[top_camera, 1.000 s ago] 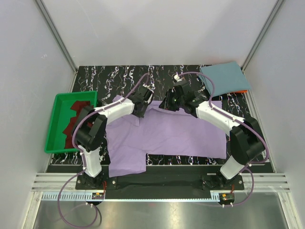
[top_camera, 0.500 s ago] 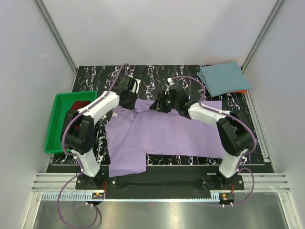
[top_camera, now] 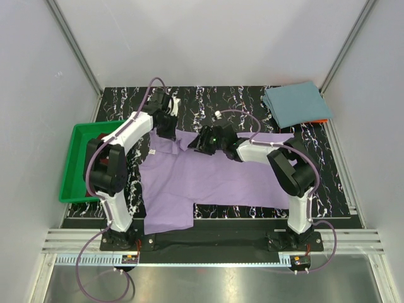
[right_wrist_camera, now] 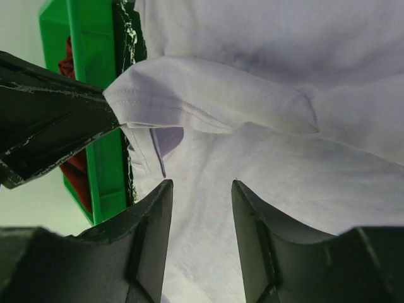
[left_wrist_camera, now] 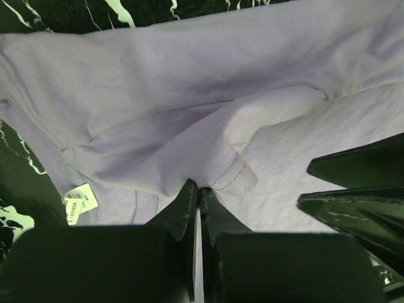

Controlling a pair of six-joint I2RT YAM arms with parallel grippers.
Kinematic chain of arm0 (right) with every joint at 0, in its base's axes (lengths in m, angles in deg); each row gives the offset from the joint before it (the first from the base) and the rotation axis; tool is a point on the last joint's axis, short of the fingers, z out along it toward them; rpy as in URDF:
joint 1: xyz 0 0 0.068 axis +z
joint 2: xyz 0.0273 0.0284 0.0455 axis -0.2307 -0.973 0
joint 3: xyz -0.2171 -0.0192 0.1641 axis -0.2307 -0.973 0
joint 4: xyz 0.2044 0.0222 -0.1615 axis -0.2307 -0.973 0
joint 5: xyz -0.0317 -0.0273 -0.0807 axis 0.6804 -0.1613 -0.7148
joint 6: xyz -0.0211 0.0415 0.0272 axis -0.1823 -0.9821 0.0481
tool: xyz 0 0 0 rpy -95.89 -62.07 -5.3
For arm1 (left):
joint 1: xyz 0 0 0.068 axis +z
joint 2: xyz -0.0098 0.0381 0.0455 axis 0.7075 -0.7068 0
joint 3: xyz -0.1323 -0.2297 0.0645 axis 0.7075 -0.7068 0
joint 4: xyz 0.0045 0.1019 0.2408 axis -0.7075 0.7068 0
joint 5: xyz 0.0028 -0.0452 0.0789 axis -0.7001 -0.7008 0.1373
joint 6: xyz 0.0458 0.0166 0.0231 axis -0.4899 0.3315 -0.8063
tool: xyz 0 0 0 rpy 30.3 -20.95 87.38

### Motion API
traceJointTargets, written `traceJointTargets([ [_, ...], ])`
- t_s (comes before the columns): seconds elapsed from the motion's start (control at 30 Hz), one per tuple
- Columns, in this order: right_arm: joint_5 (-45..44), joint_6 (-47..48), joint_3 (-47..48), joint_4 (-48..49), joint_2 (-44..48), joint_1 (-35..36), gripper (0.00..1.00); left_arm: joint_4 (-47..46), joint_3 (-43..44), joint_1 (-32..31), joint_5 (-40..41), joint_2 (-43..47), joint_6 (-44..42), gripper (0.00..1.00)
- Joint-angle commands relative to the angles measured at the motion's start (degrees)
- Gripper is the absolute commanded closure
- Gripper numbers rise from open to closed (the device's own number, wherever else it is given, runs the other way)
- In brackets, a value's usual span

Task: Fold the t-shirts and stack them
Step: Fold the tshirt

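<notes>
The lavender t-shirt (top_camera: 221, 177) lies spread over the middle of the table. My left gripper (top_camera: 171, 129) is shut on the hem of its far-left sleeve (left_wrist_camera: 235, 180), which is lifted and pulled toward the back. My right gripper (right_wrist_camera: 201, 183) is open just above the lavender cloth next to that sleeve, with nothing between its fingers (left_wrist_camera: 353, 189). The teal-blue t-shirt (top_camera: 293, 104) lies folded at the back right corner. The maroon t-shirt (right_wrist_camera: 77, 175) sits crumpled in the green tray (top_camera: 71, 158), mostly hidden by my left arm in the top view.
The green tray stands at the table's left edge, close to my left arm. An orange edge (top_camera: 322, 118) shows under the teal-blue t-shirt. A white label (left_wrist_camera: 81, 201) hangs at the lavender collar. Grey walls enclose the table on three sides.
My left gripper has carried the sleeve left and toward the back. My right gripper has followed to the left, come down toward the cloth and opened.
</notes>
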Motion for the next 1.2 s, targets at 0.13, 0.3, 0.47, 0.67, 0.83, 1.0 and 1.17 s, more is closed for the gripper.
traceJointTargets([
  [0.13,-10.2,-13.4,0.0,3.5,-2.1,4.0,0.41,1.8,4.4,1.8,-5.0,-2.3,0.9,1.0],
  [0.3,-15.5,-17.2,0.5,2.2,-2.6,5.1,0.36,2.7,6.4,3.8,-6.6,-4.0,1.7,1.0],
  [0.47,-18.4,-19.4,2.3,1.8,-5.1,5.2,0.36,3.4,7.8,5.8,-8.2,-6.7,4.6,1.0],
  [0.67,-19.5,-18.8,5.4,0.4,-7.2,5.2,0.39,2.2,7.6,6.6,-10.7,-8.1,6.0,1.0],
  [0.83,-19.9,-19.7,6.7,1.2,-8.6,5.5,0.4,1.5,7.4,6.7,-10.8,-8.6,6.7,1.0],
  [1.0,-20.6,-19.9,8.6,-0.3,-10.1,6.5,0.41,1.4,7.5,7.2,-11.4,-9.2,7.1,1.0],
  [1.17,-22.3,-19.9,10.7,-2.4,-11.2,6.7,0.43,1.5,7.3,7.6,-11.7,-9.3,7.2,1.0],
])
